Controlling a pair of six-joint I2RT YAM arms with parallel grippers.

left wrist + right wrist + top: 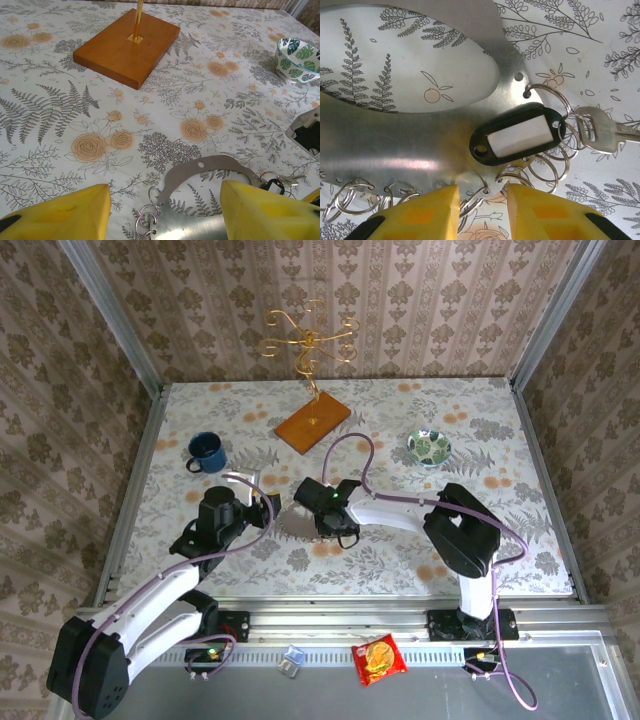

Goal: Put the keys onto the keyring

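At the centre of the counter (450, 410), the keyring (395, 145) lies flat between the two arms. Its rim is drilled with holes that carry small split rings (547, 167). The silvery key (600, 132), with its dark tag (517, 135), rests at the rim and appears linked through a split ring to one hole.

The left hand (165, 200) is part open and hovers clear of the hoop. The right hand (482, 197) hovers at the rim with its fingers narrowly parted. They are not pinching a ring.

The step in hand is probably preparing to steady the hoop while a ring is worked. The next move calls for a firm hold on the hoop and fine alignment at a free ring.
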